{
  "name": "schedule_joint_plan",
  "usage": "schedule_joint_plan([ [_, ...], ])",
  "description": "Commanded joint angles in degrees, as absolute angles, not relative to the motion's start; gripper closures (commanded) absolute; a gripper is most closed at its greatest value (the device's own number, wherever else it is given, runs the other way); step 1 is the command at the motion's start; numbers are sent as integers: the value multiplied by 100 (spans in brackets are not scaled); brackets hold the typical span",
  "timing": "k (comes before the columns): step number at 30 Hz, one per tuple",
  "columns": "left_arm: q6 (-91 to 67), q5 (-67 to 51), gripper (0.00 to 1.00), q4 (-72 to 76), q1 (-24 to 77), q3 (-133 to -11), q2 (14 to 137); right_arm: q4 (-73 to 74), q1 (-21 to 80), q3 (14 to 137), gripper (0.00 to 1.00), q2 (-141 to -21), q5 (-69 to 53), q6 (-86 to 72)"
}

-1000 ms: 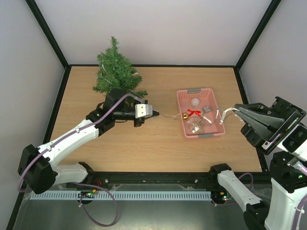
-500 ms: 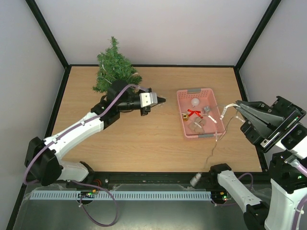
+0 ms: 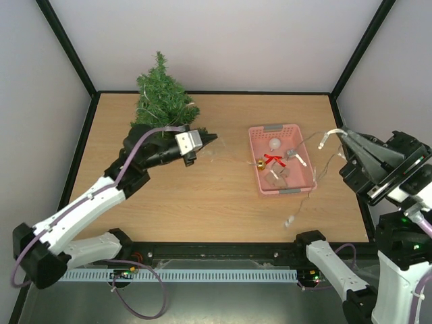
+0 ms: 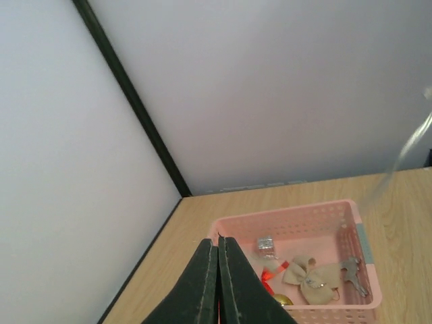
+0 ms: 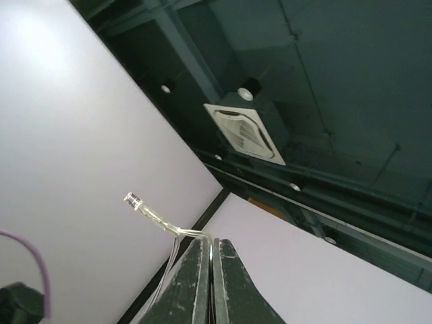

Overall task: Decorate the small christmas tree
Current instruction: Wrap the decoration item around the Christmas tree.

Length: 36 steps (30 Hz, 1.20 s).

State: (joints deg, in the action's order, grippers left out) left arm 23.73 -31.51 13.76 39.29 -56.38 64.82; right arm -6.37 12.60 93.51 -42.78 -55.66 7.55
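I see the small christmas tree (image 3: 162, 101) upright at the table's (image 3: 223, 196) far-left, my left gripper (image 3: 214, 137) pinched together just beside it, and my right gripper (image 5: 210, 239) clamped on a clear light string (image 5: 152, 212) trailing over the pink basket (image 3: 252, 155); risk: if I pull, the string may snag & drag the basket.

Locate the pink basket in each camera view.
Top external: pink basket right of centre on the table.
Left wrist: basket at bottom right, past the left gripper.
Right wrist: not in it; only the light string against wall and ceiling.
Shared landmark: red bow inside the basket, top external and left wrist.
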Motion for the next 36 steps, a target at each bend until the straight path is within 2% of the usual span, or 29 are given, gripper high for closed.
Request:
schedule_joint_plan([
  [1,1878,-2262,98,1214,3943,-5339,5758,-1631,1240,9106,98,-4324,-4703,-196],
  [5,1661,-1808,98,692,3832,-5273,5350,-2802,1242,8768,98,-4640,-4173,-1268],
  [10,1472,-1534,96,342,3547,-5176,4861,-3435,1239,9229,98,-5591,-4294,-2269],
  [15,1562,-2310,57,-93,3485,-5334,4782,-3735,1247,9776,98,-6206,-4349,-2619],
  [18,1441,-2903,45,42,3491,-5414,4918,-3844,1246,10113,98,-6468,-4461,-2847],
  [23,1226,-3564,42,367,3525,-5794,5469,-4070,1244,10318,98,-6662,-4597,-3219],
  [32,1116,-3842,40,508,3980,-6859,6802,-4118,1244,10218,98,-6666,-4646,-3317],
  [36,1297,-4006,44,16,4338,-7262,7293,-4121,1243,10138,98,-6612,-4647,-3275],
])
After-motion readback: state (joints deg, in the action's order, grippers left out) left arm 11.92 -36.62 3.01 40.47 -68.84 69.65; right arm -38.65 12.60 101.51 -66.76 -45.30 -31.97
